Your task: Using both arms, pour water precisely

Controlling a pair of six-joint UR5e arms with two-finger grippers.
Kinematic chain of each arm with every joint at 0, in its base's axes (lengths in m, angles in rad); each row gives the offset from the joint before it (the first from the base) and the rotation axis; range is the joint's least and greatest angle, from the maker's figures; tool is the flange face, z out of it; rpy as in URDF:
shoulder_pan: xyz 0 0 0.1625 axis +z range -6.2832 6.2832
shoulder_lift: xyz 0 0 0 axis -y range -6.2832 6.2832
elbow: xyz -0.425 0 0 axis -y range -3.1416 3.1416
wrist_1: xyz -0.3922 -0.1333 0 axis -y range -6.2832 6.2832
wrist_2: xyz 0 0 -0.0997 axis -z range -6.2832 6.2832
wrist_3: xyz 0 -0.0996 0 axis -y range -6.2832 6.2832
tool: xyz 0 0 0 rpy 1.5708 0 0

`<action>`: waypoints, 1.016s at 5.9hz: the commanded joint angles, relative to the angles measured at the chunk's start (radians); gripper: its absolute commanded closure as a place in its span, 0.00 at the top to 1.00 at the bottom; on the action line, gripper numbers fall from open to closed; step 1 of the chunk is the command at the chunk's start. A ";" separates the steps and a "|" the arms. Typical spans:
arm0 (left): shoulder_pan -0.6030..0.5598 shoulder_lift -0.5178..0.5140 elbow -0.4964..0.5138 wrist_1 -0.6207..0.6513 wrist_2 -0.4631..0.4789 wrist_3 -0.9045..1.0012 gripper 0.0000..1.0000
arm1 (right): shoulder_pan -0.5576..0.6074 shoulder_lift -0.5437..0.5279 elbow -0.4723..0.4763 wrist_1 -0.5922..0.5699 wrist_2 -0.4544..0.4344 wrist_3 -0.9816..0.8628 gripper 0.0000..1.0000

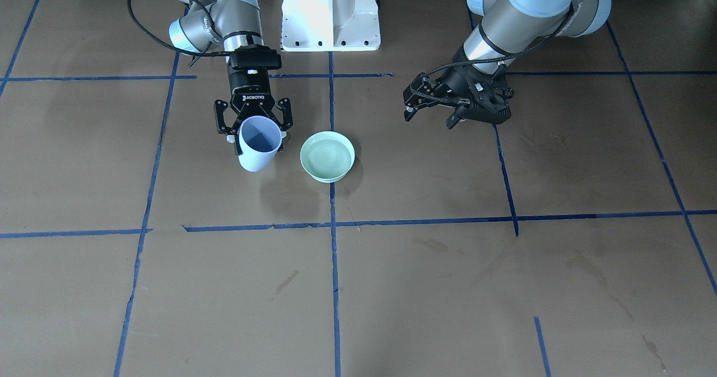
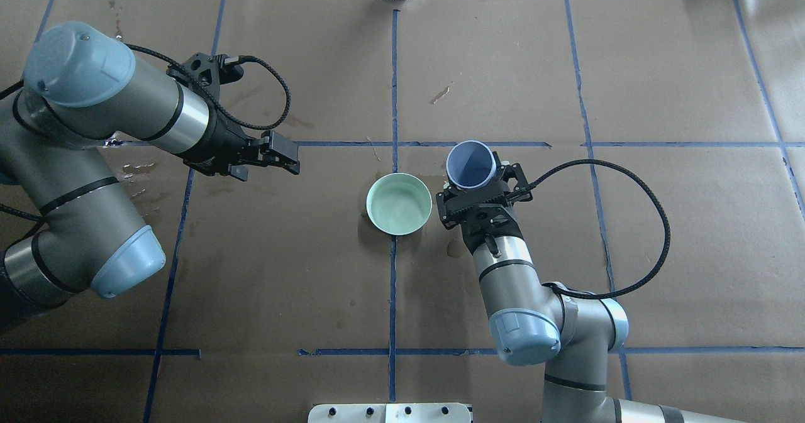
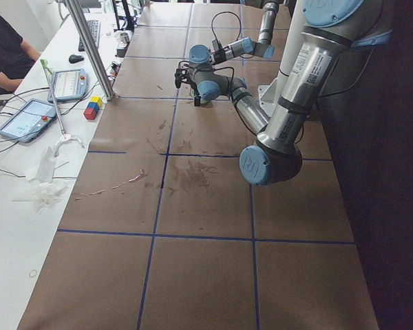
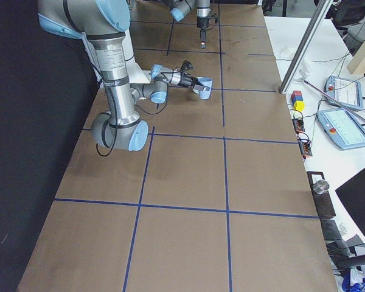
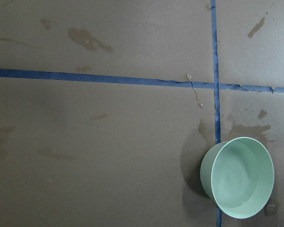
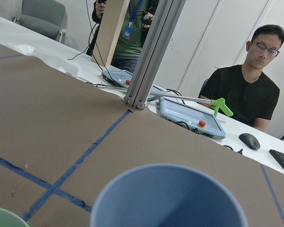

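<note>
My right gripper (image 1: 257, 136) is shut on a pale blue cup (image 1: 259, 146), held about upright just above the table; the cup also shows in the overhead view (image 2: 470, 164) and the right wrist view (image 6: 168, 198). I cannot tell what is inside it. Beside it stands a pale green bowl (image 1: 327, 156), also in the overhead view (image 2: 399, 203) and the left wrist view (image 5: 236, 177). The bowl looks empty. My left gripper (image 1: 429, 119) is open and empty, hovering apart from the bowl on the side away from the cup (image 2: 286, 156).
The white pedestal (image 1: 330, 13) stands behind the bowl. Damp stains (image 5: 87, 40) mark the brown paper. Across the table are an aluminium post (image 4: 304, 45), tablets (image 4: 344, 128), coloured blocks (image 3: 91, 108) and a seated person (image 6: 246, 90).
</note>
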 commanded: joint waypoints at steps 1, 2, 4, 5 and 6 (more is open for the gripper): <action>0.000 0.002 0.000 0.000 0.000 0.000 1.00 | 0.001 0.021 -0.002 -0.076 -0.003 -0.123 0.28; 0.000 0.002 -0.001 0.000 0.000 0.000 1.00 | -0.002 0.044 0.002 -0.195 -0.021 -0.133 0.28; 0.000 0.002 -0.001 0.000 0.000 0.000 1.00 | -0.004 0.092 0.006 -0.312 -0.043 -0.177 0.28; 0.000 0.002 -0.001 0.000 0.000 0.000 1.00 | -0.007 0.096 0.010 -0.370 -0.043 -0.181 0.28; 0.000 0.002 -0.001 0.000 0.000 0.000 1.00 | -0.008 0.125 0.012 -0.453 -0.045 -0.188 0.28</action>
